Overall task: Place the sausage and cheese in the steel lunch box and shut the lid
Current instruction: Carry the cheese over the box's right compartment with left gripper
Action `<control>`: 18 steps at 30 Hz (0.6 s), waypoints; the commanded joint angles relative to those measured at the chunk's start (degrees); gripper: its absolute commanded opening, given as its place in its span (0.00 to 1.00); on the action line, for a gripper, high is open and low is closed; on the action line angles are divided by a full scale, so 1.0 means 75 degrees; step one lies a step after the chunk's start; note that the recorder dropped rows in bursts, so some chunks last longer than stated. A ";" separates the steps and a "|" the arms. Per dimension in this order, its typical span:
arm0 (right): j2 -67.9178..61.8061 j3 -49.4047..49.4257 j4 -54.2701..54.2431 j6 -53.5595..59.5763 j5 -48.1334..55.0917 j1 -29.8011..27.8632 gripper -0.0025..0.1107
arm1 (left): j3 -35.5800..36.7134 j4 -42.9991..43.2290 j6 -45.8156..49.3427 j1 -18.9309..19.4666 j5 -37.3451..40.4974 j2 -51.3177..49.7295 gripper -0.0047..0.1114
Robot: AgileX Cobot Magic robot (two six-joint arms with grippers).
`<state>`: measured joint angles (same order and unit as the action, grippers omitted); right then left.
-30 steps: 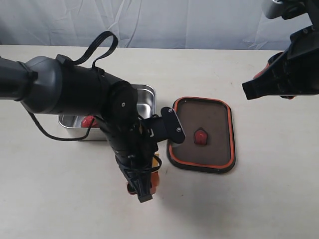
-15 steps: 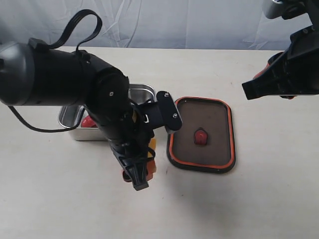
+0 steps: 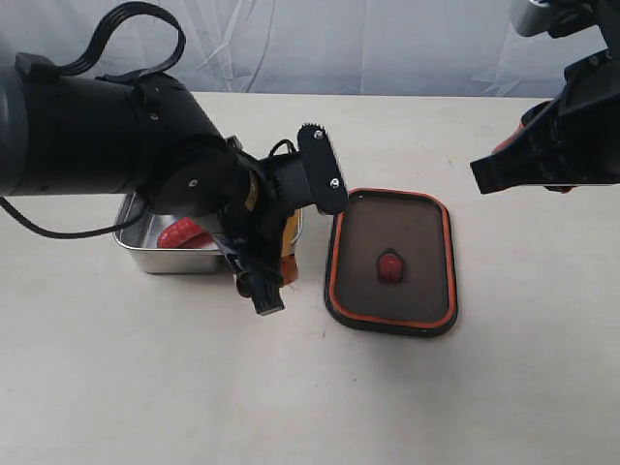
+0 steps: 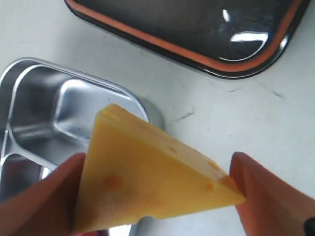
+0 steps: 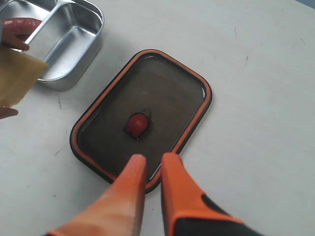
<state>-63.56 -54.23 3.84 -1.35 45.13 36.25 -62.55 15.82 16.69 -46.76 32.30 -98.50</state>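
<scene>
Count on the table (image 3: 116, 387), left to right: one steel lunch box (image 3: 133, 242), one sausage (image 3: 180, 233), one cheese (image 4: 147, 182), one lid (image 3: 421, 228); two arms are in attendance. The steel lunch box stands open and has two compartments. The sausage lies inside the compartment farther from the lid; the other compartment shows bare steel. The cheese is off the table, hanging over the rim at the box's lid-facing end, partly above the box and partly above the bare table beside it. The lid lies flat on the table just right of the box and apart from it, orange seal rim upward, with one red valve tab (image 3: 388, 264) at its centre. The left arm (image 3: 107, 160) reaches in from the left edge across the box and bends downward at the wrist, so that the left gripper (image 4: 152, 194) points down at the box's right end. Its two orange pads (image 4: 47, 199) are clenched on opposite faces of the cheese wedge. The right arm (image 3: 572, 126) is held high at the upper right, clear of the table. The right gripper (image 5: 151, 160) hovers above the bare table to the right of the lid, its two orange fingers drawn nearly together with only a narrow slit between them and nothing grasped.
</scene>
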 commanded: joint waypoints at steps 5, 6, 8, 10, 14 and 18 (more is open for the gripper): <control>0.0049 0.0026 0.0098 -0.0017 -0.0072 -0.0036 0.14 | -0.0179 0.0010 -0.0544 0.1150 -0.1121 0.0071 0.04; 0.0049 0.0026 0.0098 -0.0017 -0.0072 -0.0036 0.14 | -0.0179 -0.0156 -0.0484 0.1239 -0.1279 0.0071 0.04; 0.0049 0.0026 0.0098 -0.0013 -0.0103 -0.0036 0.14 | -0.0179 -0.0575 0.0024 0.1365 -0.1605 0.0071 0.04; 0.0049 0.0026 0.0073 -0.0044 -0.0135 -0.0036 0.14 | -0.0179 -0.0801 0.0216 0.1472 -0.1897 0.0002 0.04; 0.0049 0.0026 0.0073 -0.0225 -0.0135 -0.0036 0.14 | -0.0179 -0.0933 0.0232 0.1719 -0.1950 -0.0330 0.04; 0.0049 0.0026 0.0073 -0.0240 -0.0118 -0.0036 0.14 | -0.0179 -0.0974 0.0232 0.1768 -0.2045 -0.0589 0.04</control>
<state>-63.56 -54.23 3.86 -2.74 44.76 36.25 -63.52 9.31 18.51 -33.66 18.59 -101.86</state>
